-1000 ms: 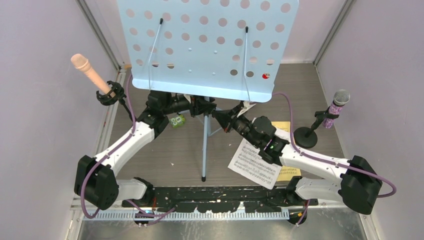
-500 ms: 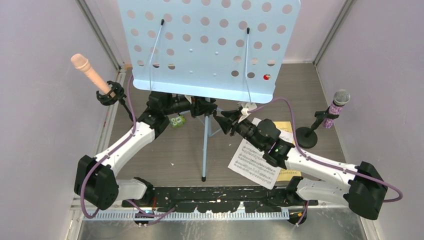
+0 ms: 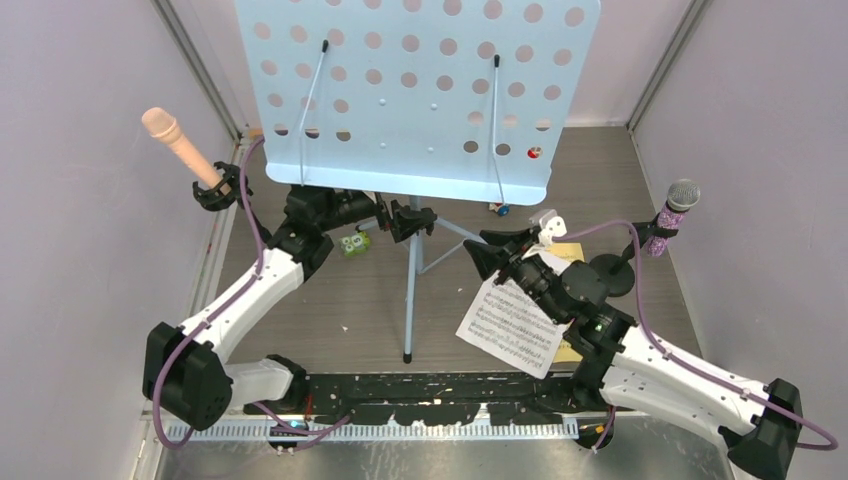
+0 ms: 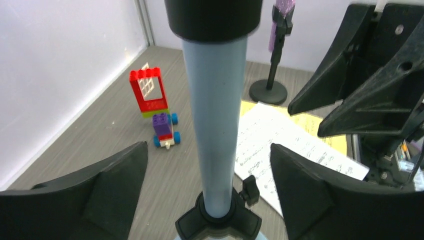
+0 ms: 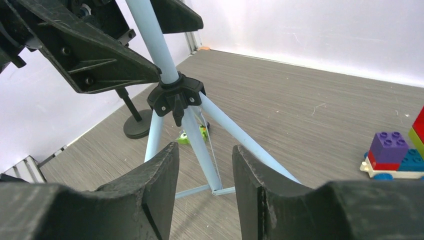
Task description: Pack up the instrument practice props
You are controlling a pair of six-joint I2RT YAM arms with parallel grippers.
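Observation:
The pale-blue perforated music rack [image 3: 415,90] stands on its tripod pole [image 3: 411,290]. My left gripper [image 3: 405,217] is open astride the pole [image 4: 215,125], with both fingers [image 4: 115,185] clear of it. To the right of the pole, my right gripper [image 3: 495,250] is open with nothing in it; the tripod hub [image 5: 176,95] and legs lie beyond the gripper [image 5: 204,175]. A white score sheet [image 3: 505,325] overlaps a yellow one [image 3: 565,252]. The peach microphone [image 3: 178,140] sits in its holder [image 3: 215,190] at the left wall. At the right, the purple microphone [image 3: 672,215] stands on its round base [image 3: 612,275].
A small green block [image 3: 353,243] lies by the left arm's wrist. The colourful toy brick car [image 4: 157,112] stands behind the tripod, mostly hidden under the rack from above. Walls close in on three sides.
My left gripper has opened off the pole. My right gripper has opened and drawn back to the right, away from the pole, over the white sheet.

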